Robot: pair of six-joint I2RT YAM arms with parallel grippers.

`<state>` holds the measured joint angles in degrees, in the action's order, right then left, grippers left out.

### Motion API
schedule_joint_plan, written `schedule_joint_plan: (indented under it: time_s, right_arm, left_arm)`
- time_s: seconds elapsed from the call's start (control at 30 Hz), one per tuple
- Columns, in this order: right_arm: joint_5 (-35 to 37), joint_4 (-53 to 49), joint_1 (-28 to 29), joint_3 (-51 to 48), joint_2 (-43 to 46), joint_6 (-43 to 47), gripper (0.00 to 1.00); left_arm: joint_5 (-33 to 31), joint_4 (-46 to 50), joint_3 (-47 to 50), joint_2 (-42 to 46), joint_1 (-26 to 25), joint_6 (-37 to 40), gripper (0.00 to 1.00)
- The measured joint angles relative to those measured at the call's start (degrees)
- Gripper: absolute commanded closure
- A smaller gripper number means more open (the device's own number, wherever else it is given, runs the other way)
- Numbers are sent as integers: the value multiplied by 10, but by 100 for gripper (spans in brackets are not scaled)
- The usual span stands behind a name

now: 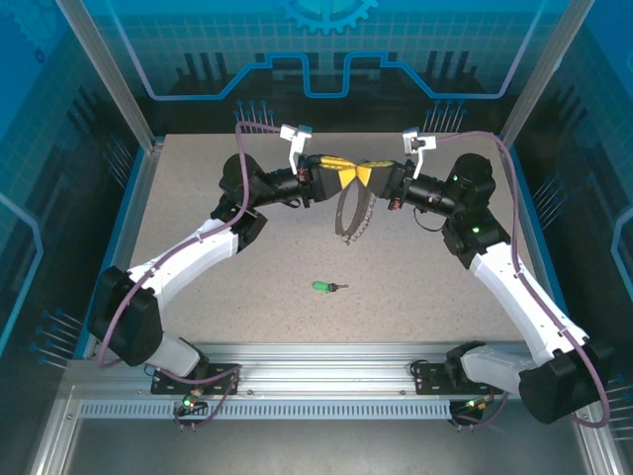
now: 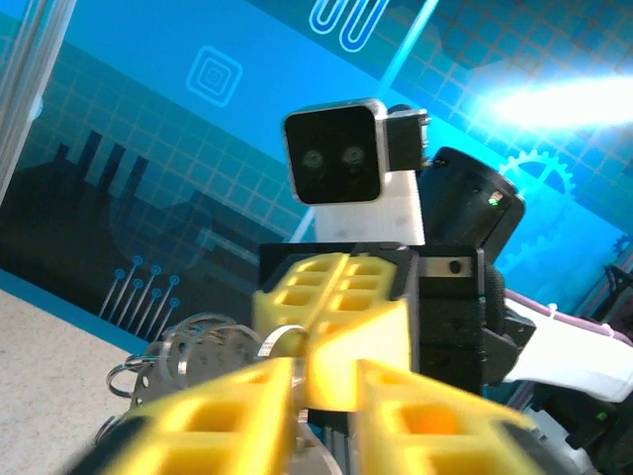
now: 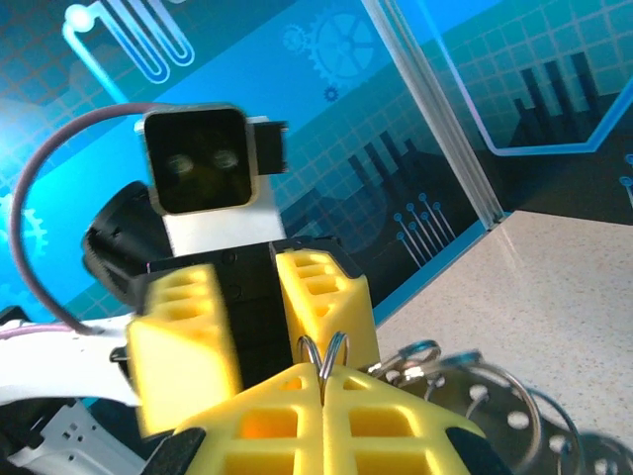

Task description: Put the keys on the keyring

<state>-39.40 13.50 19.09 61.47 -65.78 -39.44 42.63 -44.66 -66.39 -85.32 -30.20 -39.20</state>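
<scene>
Jaws: right clenched on floppy keyring's (image 1: pixel 340 216) wire, left unclear; tiny light key (image 1: pixel 323 288) on tabletop (image 1: pixel 247 307), pinch its green head.

Key (image 1: pixel 324 287): bright green head, silvery blade; keyring (image 1: pixel 348 213) between the tools: dark band, silvery chain; left tool (image 1: pixel 336 170), right tool (image 1: pixel 363 175): yellow-fingered, black-bodied; table (image 1: pixel 247 297): speckled beige-grey.

Counter (image 1: pixel 198 297): speckled beige-grey top, blue trim (image 1: pixel 135 183) down left and right edges, metal rail (image 1: pixel 326 354) across near edge. One thing lying flat on it: key (image 1: pixel 324 287), green head to left, short silvery blade to right. Sits a little nearer than centre, roughly midway between side edges.
</scene>
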Motion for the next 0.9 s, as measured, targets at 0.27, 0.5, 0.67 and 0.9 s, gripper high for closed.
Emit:
schedule_joint_plan:
  time_s: [0.27,0.5,0.67,0.9]
  right_arm:
    - [10,7,0,-7,4,0,100]
    - [10,12,0,-7,7,-1,100]
    - [10,16,0,-8,7,-4,100]
    - [10,20,0,-8,7,-11,100]
  left_arm:
    - [-14,-8,17,23,-4,1,27]
    - [-59,-7,51,49,-3,5,22]
    - [-76,-5,55,51,-3,6,23]
    - [-80,-3,55,50,-3,3,39]
